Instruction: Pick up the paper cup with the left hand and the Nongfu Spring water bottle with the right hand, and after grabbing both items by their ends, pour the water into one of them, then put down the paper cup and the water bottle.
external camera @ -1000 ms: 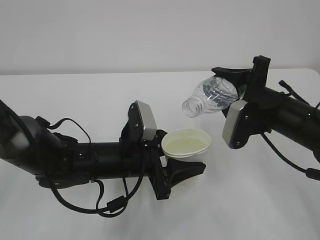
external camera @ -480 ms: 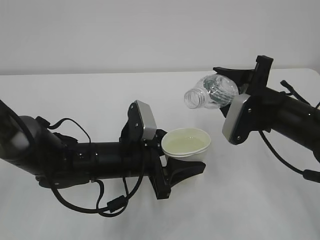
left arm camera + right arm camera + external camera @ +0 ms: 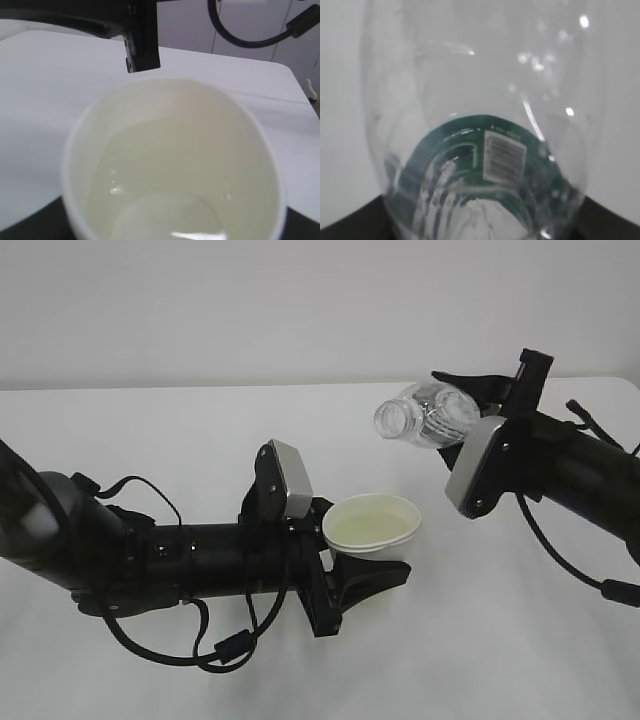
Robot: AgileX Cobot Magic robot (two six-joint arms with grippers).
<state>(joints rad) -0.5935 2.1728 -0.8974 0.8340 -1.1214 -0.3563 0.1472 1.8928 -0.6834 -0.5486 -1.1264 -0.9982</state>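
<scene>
One white paper cup (image 3: 373,525) sits upright near the centre of the exterior view, gripped at its base by the left hand (image 3: 345,575), whose black fingers close around it from about 7 o'clock. At roughly 1 o'clock from the cup, and apart from it, one clear Nongfu Spring water bottle (image 3: 427,414) is held in the air by the right hand (image 3: 480,400), fingers clamped on its bottom end, the open neck pointing to 9 o'clock. The left wrist view shows the water (image 3: 165,200) pooled in the cup's cream inside. The right wrist view alone shows the bottle's green label (image 3: 470,155) with a white barcode patch. Two black arms rest over one white table (image 3: 150,430).
</scene>
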